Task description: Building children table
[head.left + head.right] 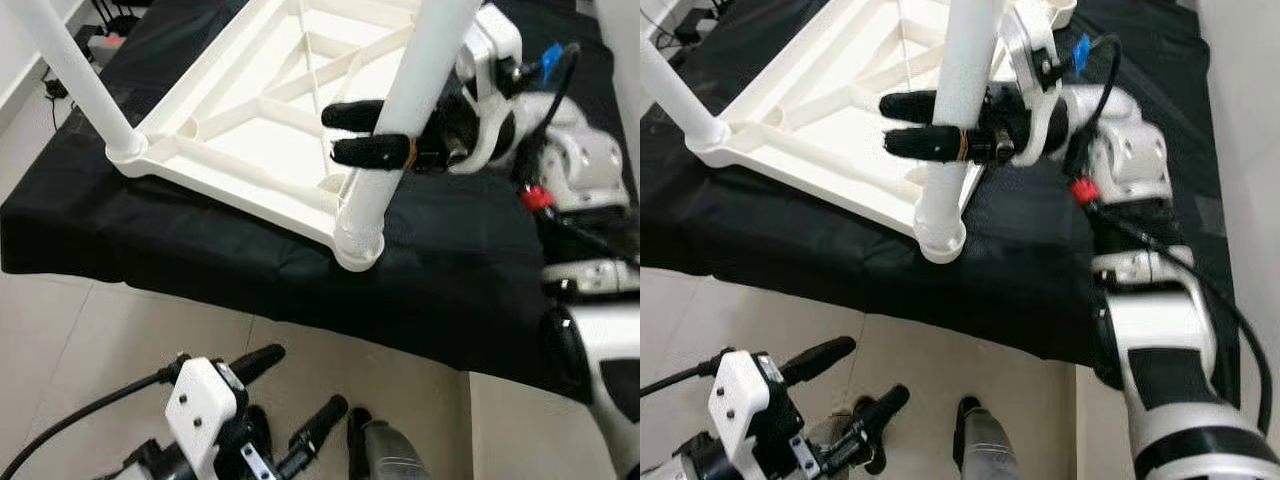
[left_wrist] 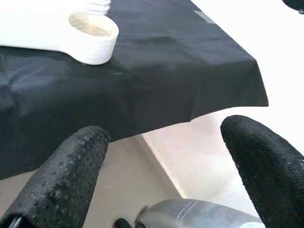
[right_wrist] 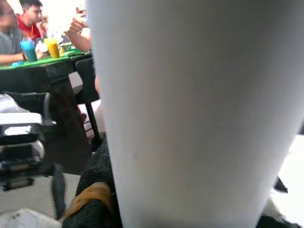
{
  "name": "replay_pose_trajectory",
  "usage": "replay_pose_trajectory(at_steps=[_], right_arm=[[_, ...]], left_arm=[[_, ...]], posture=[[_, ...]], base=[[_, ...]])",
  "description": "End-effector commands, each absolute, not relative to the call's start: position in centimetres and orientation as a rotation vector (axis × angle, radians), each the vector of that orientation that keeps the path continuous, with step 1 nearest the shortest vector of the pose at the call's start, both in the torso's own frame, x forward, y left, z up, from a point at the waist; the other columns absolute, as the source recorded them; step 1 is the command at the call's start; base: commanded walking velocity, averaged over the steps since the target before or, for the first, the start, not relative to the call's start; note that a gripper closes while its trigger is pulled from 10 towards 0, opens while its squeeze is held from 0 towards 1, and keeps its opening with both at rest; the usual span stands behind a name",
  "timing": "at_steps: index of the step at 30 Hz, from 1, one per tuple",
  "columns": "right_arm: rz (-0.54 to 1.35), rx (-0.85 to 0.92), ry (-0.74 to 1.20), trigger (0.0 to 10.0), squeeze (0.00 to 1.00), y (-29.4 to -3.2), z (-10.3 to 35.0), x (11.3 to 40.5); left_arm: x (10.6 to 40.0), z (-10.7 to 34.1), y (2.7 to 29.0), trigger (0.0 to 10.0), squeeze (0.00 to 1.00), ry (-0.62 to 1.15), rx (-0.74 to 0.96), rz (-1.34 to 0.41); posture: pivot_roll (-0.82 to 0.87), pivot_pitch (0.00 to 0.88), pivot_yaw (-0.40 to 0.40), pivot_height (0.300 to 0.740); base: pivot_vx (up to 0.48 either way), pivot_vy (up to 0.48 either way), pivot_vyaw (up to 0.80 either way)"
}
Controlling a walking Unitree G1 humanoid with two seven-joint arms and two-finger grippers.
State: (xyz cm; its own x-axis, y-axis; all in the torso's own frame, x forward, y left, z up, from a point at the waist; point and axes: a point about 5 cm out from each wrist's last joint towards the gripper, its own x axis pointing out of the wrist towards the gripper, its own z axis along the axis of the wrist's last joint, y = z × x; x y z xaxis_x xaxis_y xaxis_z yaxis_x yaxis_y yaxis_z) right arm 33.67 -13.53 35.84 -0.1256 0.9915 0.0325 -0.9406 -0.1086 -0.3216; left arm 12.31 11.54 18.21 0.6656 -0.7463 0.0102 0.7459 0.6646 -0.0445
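Left gripper point(image 1: 268, 400): you have it low, over the pale tiled floor point(image 1: 120, 340), short of the cloth's front edge; its 2 black fingers point(image 2: 66, 180) are spread wide with nothing between them.

Far-left table leg point(image 1: 75, 70): it stands in the tabletop's left corner socket, well to the left of your right gripper, leaning up and away.

Tabletop point(image 1: 250, 120): white, ribbed, lying upside down on the black cloth point(image 1: 200, 250), above and ahead of your left gripper; in the left wrist view 1 round corner socket point(image 2: 93, 37) rests on that cloth.

Near table leg point(image 1: 958, 110): this white tube is held upright just above the nearest corner socket, and your right gripper is on it partway up.

Right gripper point(image 1: 912, 125): you reach in from the right, and the 2 fingers are pinching the near leg, 1 on each side of the tube, tips poking out on its left.

Right wrist view: the leg's white wall sits right against the camera; people sit at a green-topped table point(image 3: 42, 61) behind.
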Motion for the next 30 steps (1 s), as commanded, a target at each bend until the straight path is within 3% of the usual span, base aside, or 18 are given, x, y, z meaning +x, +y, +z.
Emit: replay_pose_trajectory(at_steps=[1,15,30], right_arm=[[1.699,-0.254,-0.357,10.0,0.0,-14.0,36.8,33.3],[1.717,-0.395,-0.252,10.0,0.0,-14.3,35.6,33.1],[1.823,-0.416,-0.243,10.0,0.0,-13.4,34.9,31.8]], left_arm=[[11.6,18.4,11.3,10.0,0.0,0.02,-0.056,-0.864],[10.5,18.6,11.1,10.0,0.0,0.025,-0.076,-0.88],[10.7,18.7,11.2,10.0,0.0,0.024,-0.071,-0.875]], posture=[[0.03,0.392,-0.027,0.74],[0.04,0.423,-0.014,0.74],[0.04,0.426,-0.012,0.74]], base=[[0.0,0.0,0.0],[0.0,0.0,0.0],[0.0,0.0,0.0]])
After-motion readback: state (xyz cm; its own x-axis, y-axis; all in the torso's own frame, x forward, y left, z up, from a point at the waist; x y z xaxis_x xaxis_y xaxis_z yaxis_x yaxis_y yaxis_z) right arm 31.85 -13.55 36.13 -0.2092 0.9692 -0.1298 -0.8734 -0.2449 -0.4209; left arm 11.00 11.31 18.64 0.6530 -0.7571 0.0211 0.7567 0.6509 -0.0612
